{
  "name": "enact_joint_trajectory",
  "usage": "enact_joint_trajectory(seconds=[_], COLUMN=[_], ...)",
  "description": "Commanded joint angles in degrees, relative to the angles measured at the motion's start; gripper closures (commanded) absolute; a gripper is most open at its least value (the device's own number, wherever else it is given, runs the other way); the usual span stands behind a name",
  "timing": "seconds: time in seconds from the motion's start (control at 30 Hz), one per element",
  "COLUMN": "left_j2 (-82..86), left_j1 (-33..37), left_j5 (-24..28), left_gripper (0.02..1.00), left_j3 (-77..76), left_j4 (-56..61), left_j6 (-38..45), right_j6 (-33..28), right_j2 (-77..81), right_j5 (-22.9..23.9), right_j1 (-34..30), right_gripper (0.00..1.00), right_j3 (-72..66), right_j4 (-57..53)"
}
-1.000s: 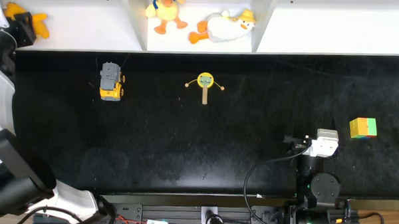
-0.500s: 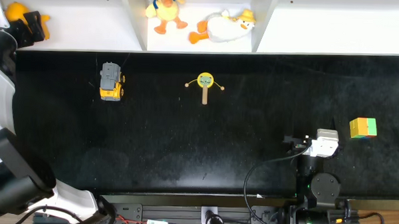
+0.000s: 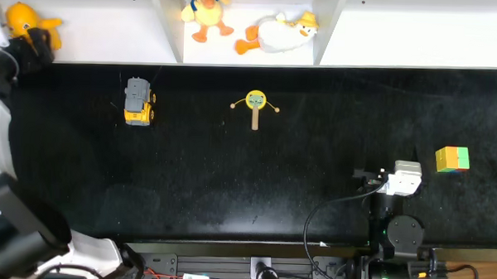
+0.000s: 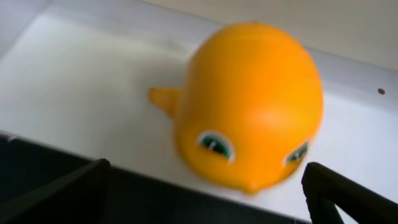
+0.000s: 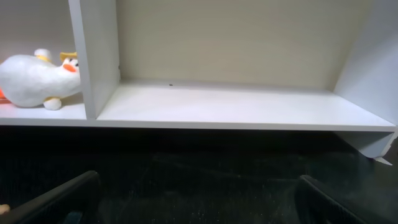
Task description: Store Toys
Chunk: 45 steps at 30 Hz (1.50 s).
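A round orange toy (image 4: 249, 106) with painted eyes sits on the white shelf floor in the left compartment (image 3: 95, 35), also seen from above as the orange toy (image 3: 25, 19). My left gripper (image 3: 40, 43) is just in front of it, open, its dark fingers (image 4: 62, 193) spread apart and off the toy. On the black table lie a grey-and-yellow toy truck (image 3: 138, 101), a small rattle drum on a stick (image 3: 255, 102) and a multicoloured cube (image 3: 452, 159). My right gripper (image 3: 363, 177) is held well above the table's right side, open and holding nothing.
A yellow duck (image 3: 207, 10) and a white duck (image 3: 277, 33) lie in the middle shelf compartment; the white duck (image 5: 37, 74) shows beside a divider (image 5: 93, 56). The right compartment (image 5: 236, 106) has a bare floor. A cable (image 3: 329, 210) loops near the right arm's base.
My left gripper has pulled back from the shelf toward the table, leaving the orange toy standing free in the left compartment. The right arm has not moved.
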State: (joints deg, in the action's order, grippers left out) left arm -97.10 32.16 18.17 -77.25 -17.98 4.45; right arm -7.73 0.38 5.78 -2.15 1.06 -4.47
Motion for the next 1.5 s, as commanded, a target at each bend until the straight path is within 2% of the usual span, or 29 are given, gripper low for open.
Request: enact_joint_trajectory(seconds=[0.03, 0.17, 0.37, 0.57, 0.83, 0.97, 1.5], left_j2=[5.2, 10.1, 22.7, 31.0, 28.7, 26.5, 14.7], left_j1=[1.0, 0.3, -1.2, -6.6, -18.2, -22.5, -23.6], left_j5=[0.1, 0.1, 0.2, 0.2, -0.6, -3.5, -4.2], left_gripper=[0.020, 0.020, 0.020, 0.020, 0.020, 0.020, 0.027], left_j3=[1.3, 5.5, 20.0, 33.5, 34.8, 34.8, 34.8], left_j4=[-4.4, -8.4, -8.7, -8.4, -6.5, -6.1, 4.3], left_j6=[1.9, 4.9, 4.7, 4.1, 4.1, 4.1, 4.1], right_j6=[0.2, 0.2, 0.2, 0.2, 0.2, 0.2, 0.2], right_j2=[-0.1, -0.1, -0.1, -0.1, -0.1, -0.1, -0.1], right_j5=[-0.4, -0.4, -0.4, -0.4, -0.4, -0.4, -0.4], right_j1=[-0.1, -0.1, -0.1, -0.1, -0.1, -0.1, -0.1], right_gripper=[0.005, 0.007, 0.007, 0.005, 0.005, 0.005, 0.007], right_j3=[-0.8, -0.8, -0.8, -0.8, -0.8, -0.8, -0.8], right_j4=[0.3, 0.3, 0.3, 0.3, 0.3, 0.3, 0.3])
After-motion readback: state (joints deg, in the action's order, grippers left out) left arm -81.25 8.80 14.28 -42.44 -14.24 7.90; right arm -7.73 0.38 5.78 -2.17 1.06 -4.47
